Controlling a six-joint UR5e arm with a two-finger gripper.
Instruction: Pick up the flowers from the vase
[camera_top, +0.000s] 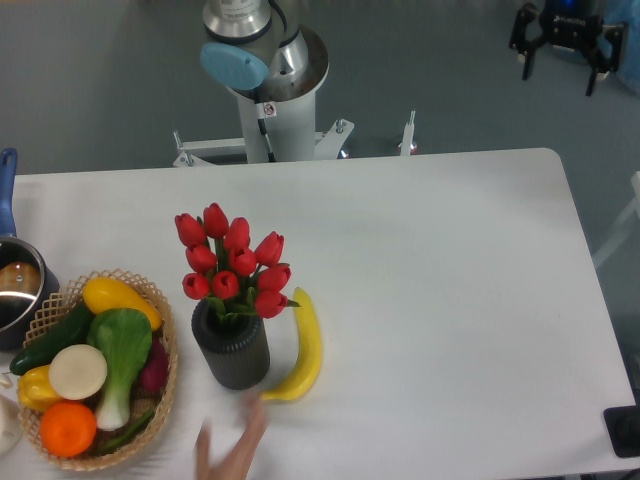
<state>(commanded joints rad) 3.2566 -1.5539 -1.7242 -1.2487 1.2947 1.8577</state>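
The flowers (232, 262), a bunch of red tulip buds with green leaves, stand upright in the vase (232, 347), a short dark cylinder with a ribbed upper band, left of the table's middle. My gripper (560, 68) hangs at the top right corner of the view, beyond the table's far edge and far from the flowers. Its two black fingers are spread apart with nothing between them, so it is open.
A banana (307, 347) lies right beside the vase. A woven basket (168, 385) of vegetables and fruit sits to the vase's left, a pot (15, 290) at the left edge. A blurred human hand (232, 447) reaches in at the front edge, just below the vase.
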